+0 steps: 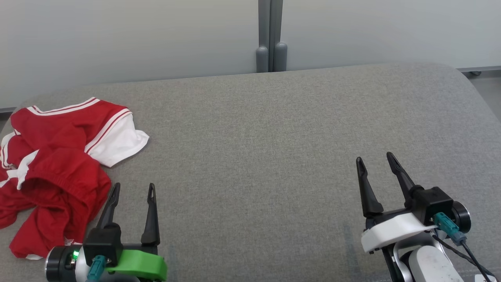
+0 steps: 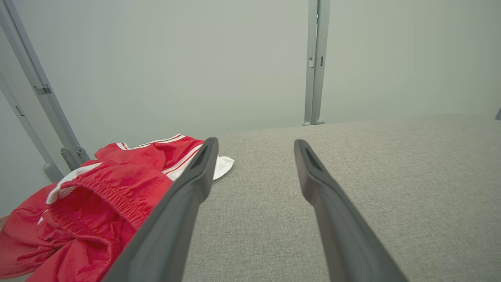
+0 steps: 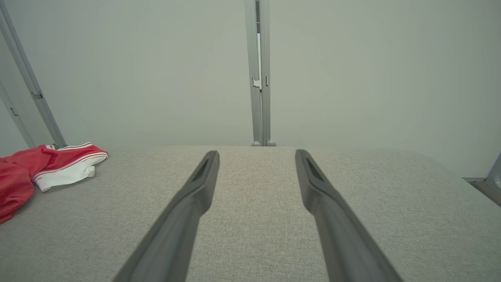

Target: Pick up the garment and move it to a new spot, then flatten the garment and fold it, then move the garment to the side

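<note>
You have one garment (image 1: 58, 168) to count, a single red-and-white heap on the one grey padded surface (image 1: 254, 156). Over that surface's near edge you see two grippers, one left gripper (image 1: 134, 186) and one right gripper (image 1: 374, 157). Each has two dark fingers (image 1: 150, 215), four in all. Behind the surface's far edge, the head view gives you two grey posts (image 1: 271, 35) side by side, between two pale wall panels (image 1: 117, 39).
</note>
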